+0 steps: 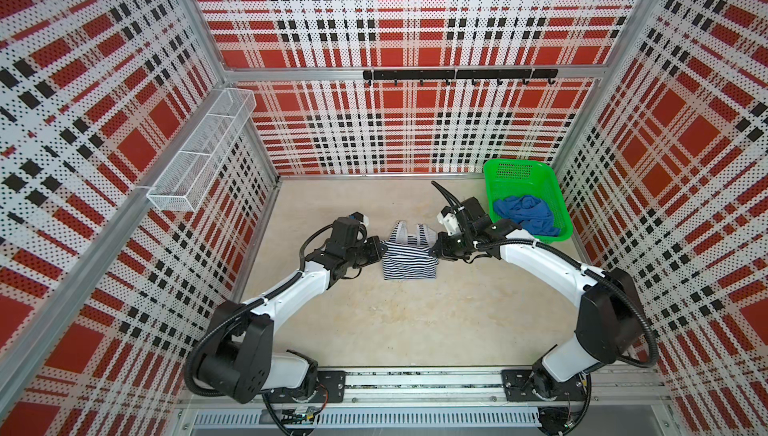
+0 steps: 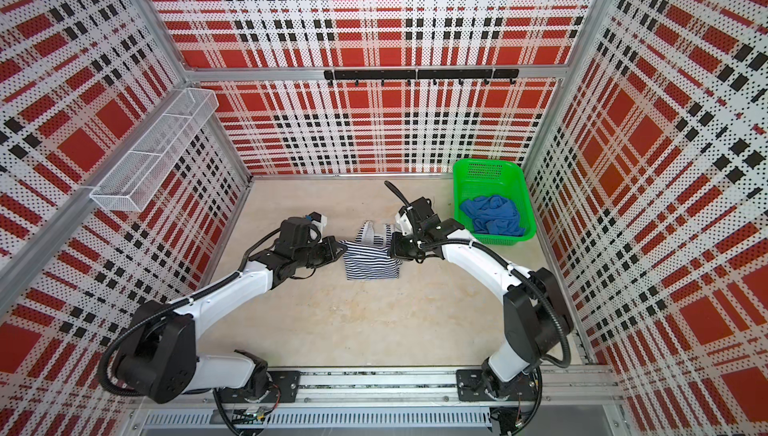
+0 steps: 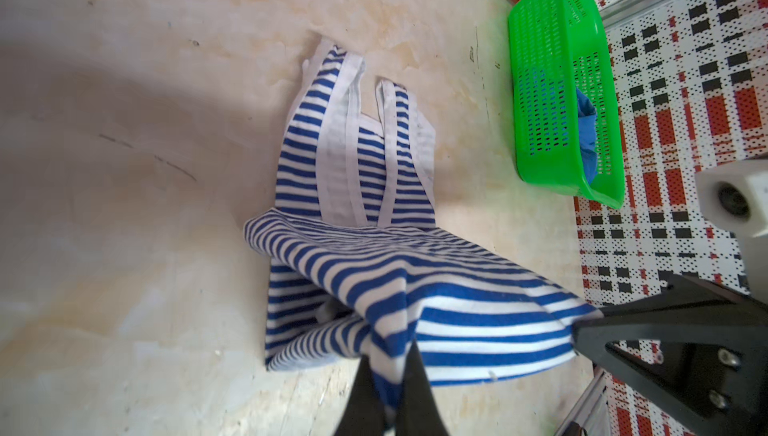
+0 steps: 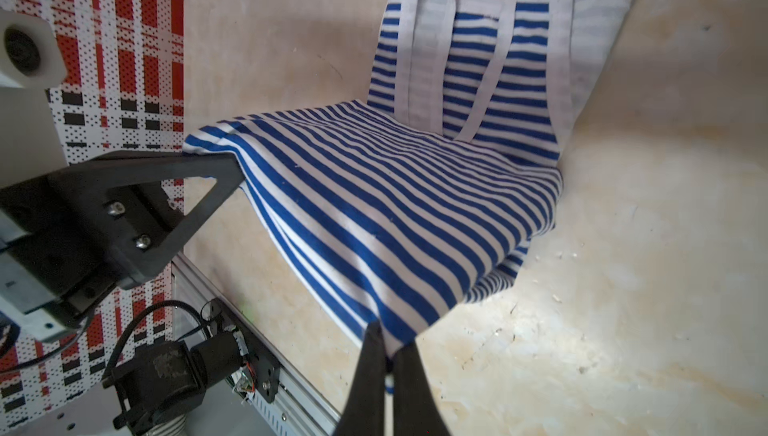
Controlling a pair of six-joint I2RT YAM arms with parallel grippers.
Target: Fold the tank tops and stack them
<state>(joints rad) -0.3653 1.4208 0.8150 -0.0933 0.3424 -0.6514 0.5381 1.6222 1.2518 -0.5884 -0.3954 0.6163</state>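
Note:
The striped tank top [image 1: 409, 261] [image 2: 370, 263] lies mid-table, its white-trimmed straps flat and pointing toward the back wall. Its lower part is raised off the table as a sagging sheet [image 4: 374, 189] [image 3: 436, 288] between both grippers. My left gripper [image 1: 382, 248] [image 3: 390, 365] is shut on the left corner of that raised edge. My right gripper [image 1: 434, 249] [image 4: 390, 342] is shut on the right corner. A doubled layer of stripes rests under the raised sheet. The plain blue tank top [image 1: 525, 214] [image 2: 492, 214] sits crumpled in the green basket [image 1: 528, 170] [image 2: 482, 172].
The green basket stands at the back right corner, just behind my right arm. A white wire shelf [image 1: 199, 155] hangs on the left wall and a black hook rail [image 1: 457, 74] on the back wall. Bare beige tabletop [image 1: 395, 322] spreads in front of the striped top.

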